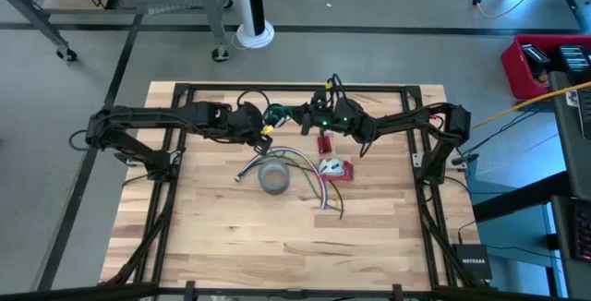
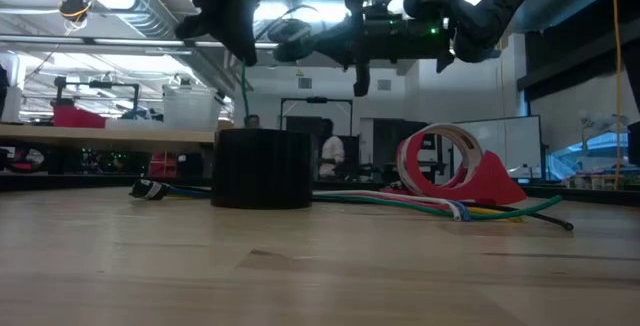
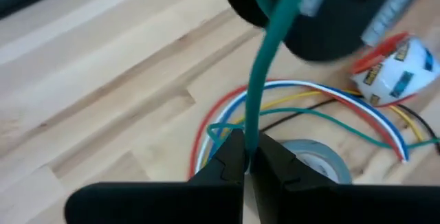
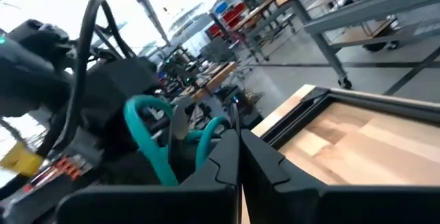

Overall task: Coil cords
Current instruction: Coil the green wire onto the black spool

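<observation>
A thin green cord (image 1: pixel 277 113) hangs in the air above the table's far middle, held between my two grippers. My left gripper (image 1: pixel 265 127) is shut on it and tips downward; my right gripper (image 1: pixel 309 114) points roughly level toward the left arm and is also shut on it. In the right wrist view the cord bends into green loops (image 4: pixel 150 136) just ahead of the fingers. Below, a bundle of coloured cords (image 1: pixel 309 167) lies loose on the wood beside the grey tape roll (image 1: pixel 274 177). My left gripper pinches the green cord (image 3: pixel 250 136) between its two fingertips, coming from above and slanting down. The cord curves from the fingers to the right gripper, clear of the table. My right gripper pinches the cord's other part (image 4: pixel 218 132) at its fingertips, coming level from the table's right. The loops curl ahead of the fingers, in the air.
A red tape dispenser with a white roll (image 1: pixel 334 169) stands right of the grey tape roll. A small red part (image 1: pixel 325 144) lies under the right arm. The near half of the table (image 1: pixel 277 246) is bare wood. A black frame (image 1: pixel 166 199) borders the tabletop.
</observation>
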